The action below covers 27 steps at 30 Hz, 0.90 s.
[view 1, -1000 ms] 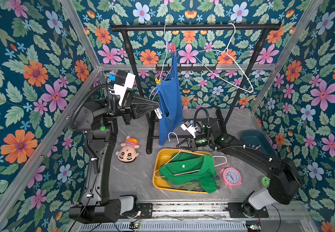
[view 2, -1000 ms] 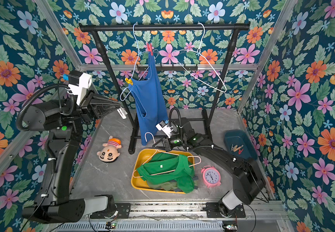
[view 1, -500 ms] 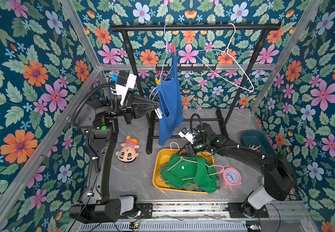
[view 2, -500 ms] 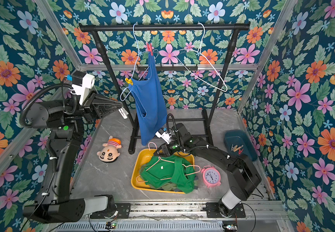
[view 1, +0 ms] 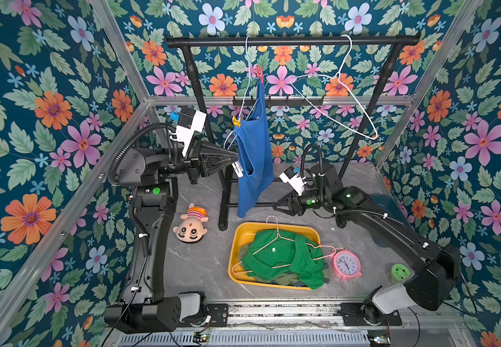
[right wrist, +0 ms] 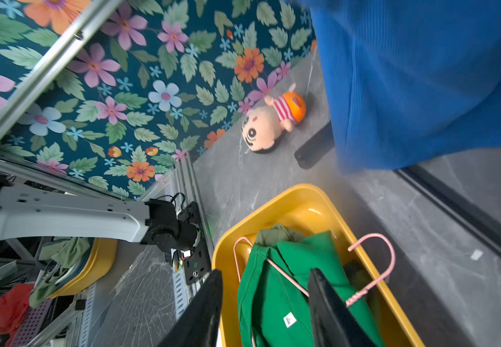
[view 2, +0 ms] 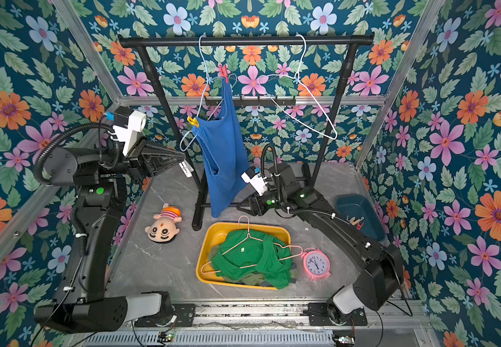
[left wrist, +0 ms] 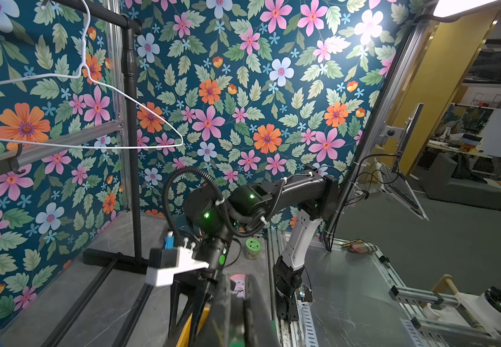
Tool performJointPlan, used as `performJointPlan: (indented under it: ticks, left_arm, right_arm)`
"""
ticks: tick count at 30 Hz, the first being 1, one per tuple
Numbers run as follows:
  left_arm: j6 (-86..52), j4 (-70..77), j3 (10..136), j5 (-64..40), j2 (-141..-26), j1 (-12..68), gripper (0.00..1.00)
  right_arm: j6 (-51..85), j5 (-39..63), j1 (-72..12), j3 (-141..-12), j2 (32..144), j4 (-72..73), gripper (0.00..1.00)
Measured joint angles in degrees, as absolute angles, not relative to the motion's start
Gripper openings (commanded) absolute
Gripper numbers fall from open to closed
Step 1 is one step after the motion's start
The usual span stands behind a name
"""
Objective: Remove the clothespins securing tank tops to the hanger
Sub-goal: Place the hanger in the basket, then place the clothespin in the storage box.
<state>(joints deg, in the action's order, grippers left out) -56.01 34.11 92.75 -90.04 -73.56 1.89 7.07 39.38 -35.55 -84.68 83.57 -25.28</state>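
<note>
A blue tank top (view 1: 255, 156) hangs from a pale blue hanger (view 1: 244, 99) on the black rack. A red clothespin (view 1: 259, 73) pins its top strap and a yellow clothespin (view 1: 236, 121) its lower strap. My left gripper (view 1: 237, 168) is shut, level with the blue top's left edge, with a white clothespin in its fingertips. A green tank top (view 1: 282, 258) lies on a pink hanger (view 1: 276, 237) in the yellow tray (view 1: 234, 249), over an olive one (right wrist: 276, 232). My right gripper (right wrist: 265, 272) hangs open and empty above the tray's far end.
An empty white hanger (view 1: 351, 99) hangs on the rack's bar (view 1: 291, 41). A plush doll (view 1: 191, 225) lies left of the tray, and a pink clock (view 1: 347, 264) touches its right side. A dark bin (view 2: 360, 213) holds loose clothespins at the right wall, and a small green jar (view 1: 401, 272) stands nearby.
My right gripper opened and let go of the pink hanger; the green top dropped into the tray. The right arm then moved a little toward the rack. The left arm barely moved.
</note>
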Motion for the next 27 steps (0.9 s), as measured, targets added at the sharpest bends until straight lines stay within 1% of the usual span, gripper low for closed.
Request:
performJointPlan:
  ticks: [2, 7, 11, 18, 23, 27]
  left_arm:
    - [-55.2, 33.3, 92.4, -90.0, -73.5, 1.9, 0.00]
    - [-53.9, 32.1, 92.0, -90.0, -73.5, 1.9, 0.00]
    - [-53.9, 31.5, 91.8, -90.0, -73.2, 1.9, 0.00]
    - [-53.7, 31.0, 91.5, -90.0, -72.8, 1.9, 0.00]
    - [-53.7, 30.7, 92.0, -90.0, -72.8, 2.0, 0.00]
    - [-53.7, 30.2, 91.9, -90.0, -72.4, 2.1, 0.00]
  right_arm:
    - [6.9, 40.0, -37.0, -88.7, 82.1, -25.8, 0.51]
    - [7.1, 43.4, -41.1, -99.7, 81.9, -24.7, 0.51]
    - [9.1, 45.2, -42.9, -104.2, 83.3, -20.7, 0.53]
    - [9.4, 45.6, -46.1, -117.5, 92.3, -18.8, 0.53]
    - [8.9, 45.3, -47.9, -127.5, 100.3, -21.0, 0.53]
    - [8.8, 45.5, -47.9, -134.0, 104.6, -23.1, 0.52]
